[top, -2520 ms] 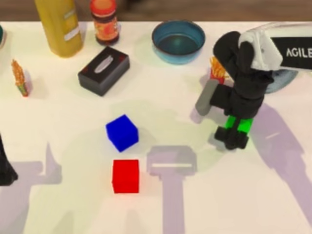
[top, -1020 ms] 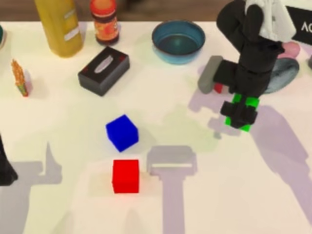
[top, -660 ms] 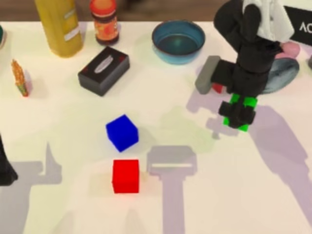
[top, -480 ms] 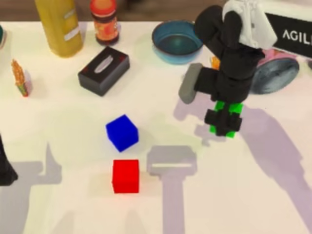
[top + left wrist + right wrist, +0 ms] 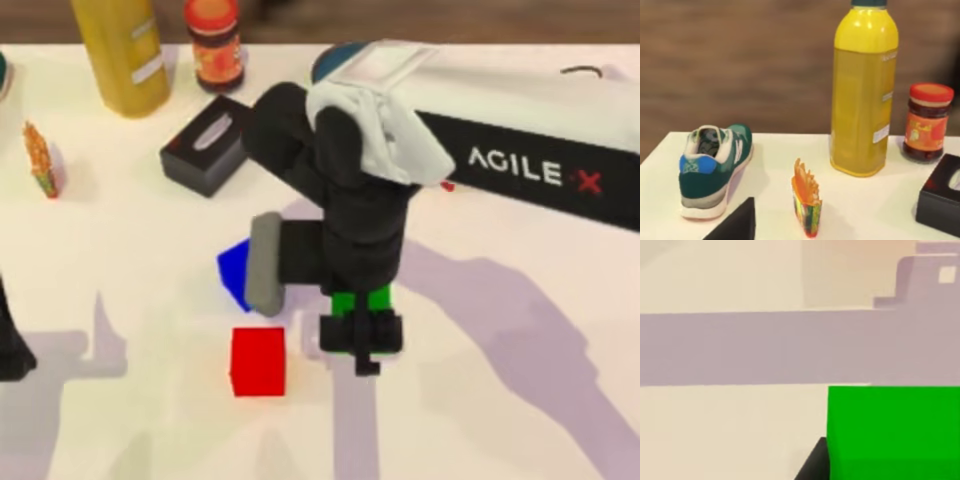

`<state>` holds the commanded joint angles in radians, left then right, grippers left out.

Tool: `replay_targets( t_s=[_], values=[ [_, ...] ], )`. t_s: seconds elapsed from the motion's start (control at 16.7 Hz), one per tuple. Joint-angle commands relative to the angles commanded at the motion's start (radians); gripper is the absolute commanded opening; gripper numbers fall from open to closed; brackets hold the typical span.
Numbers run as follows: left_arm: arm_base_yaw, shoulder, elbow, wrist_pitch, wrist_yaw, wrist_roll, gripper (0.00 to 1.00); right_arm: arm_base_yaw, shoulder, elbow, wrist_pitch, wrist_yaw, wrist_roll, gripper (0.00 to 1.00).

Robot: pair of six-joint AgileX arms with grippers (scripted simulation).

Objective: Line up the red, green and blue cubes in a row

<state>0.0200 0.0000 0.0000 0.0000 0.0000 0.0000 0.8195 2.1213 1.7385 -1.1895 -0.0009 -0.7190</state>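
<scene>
Right gripper (image 5: pixel 361 335) pinches green cube (image 5: pixel 360 299), carried at 3 o'clock of red cube (image 5: pixel 258 361); blue cube (image 5: pixel 234 274) part-hidden at 11. Left arm parked, jaw tip visible.

Top view overhead; wrist views low, near table (image 5: pixel 520 400)

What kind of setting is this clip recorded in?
Likely a simulated tabletop test bench: a plain white table with unrelated household props, a yellow bottle, a shoe, a tissue box, and the right gripper holding the green cube.
</scene>
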Motion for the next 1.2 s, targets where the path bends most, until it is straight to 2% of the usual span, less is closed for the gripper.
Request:
replay_targets(
  t_s=[0.36,0.84,1.14,1.2],
  values=[
    [0.0,0.0,0.0,0.0,0.0,0.0,1.0,0.015,0.002,-0.002,0.003,0.0,0.002,0.0],
    [0.0,0.0,0.0,0.0,0.0,0.0,1.0,0.019,0.06,-0.165,0.229,0.0,0.002,0.0],
    [0.0,0.0,0.0,0.0,0.0,0.0,1.0,0.02,0.064,-0.177,0.245,0.001,0.001,0.0],
    [0.0,0.0,0.0,0.0,0.0,0.0,1.0,0.02,0.064,-0.177,0.245,0.001,0.001,0.08]
  ],
)
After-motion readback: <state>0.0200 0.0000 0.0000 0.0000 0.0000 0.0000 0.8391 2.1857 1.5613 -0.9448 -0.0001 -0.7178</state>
